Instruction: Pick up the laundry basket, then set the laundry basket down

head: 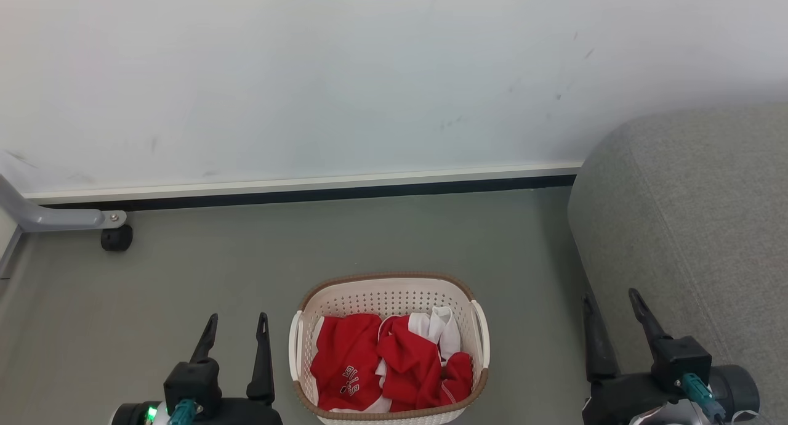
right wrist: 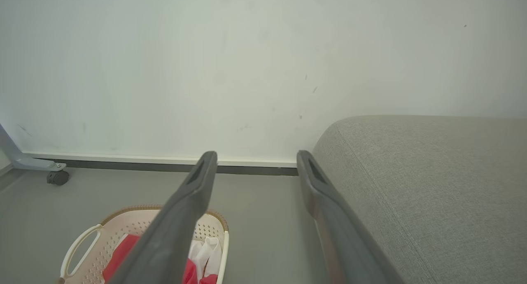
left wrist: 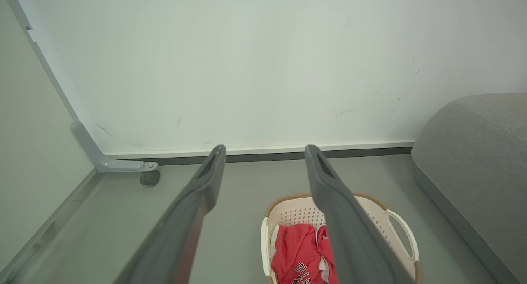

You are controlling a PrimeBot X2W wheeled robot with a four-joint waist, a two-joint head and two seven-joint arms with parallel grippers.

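Note:
The laundry basket [head: 388, 292] rests on the grey floor at the bottom centre of the head view. It is cream-white and perforated, with a brown rim, white side handles, and red and white clothes inside. My left gripper [head: 237, 323] stands open just left of the basket, apart from it. My right gripper [head: 611, 305] stands open well to the basket's right, beside the sofa. In the left wrist view the basket [left wrist: 296, 210] lies below the open left gripper [left wrist: 265, 150]. In the right wrist view the basket [right wrist: 123, 222] shows at lower left of the open right gripper [right wrist: 255, 157].
A grey sofa [head: 695, 215] fills the right side, close to my right gripper. A white wall with a dark baseboard [head: 308, 194] runs behind the basket. A grey frame leg with a black caster [head: 116, 237] stands at the far left.

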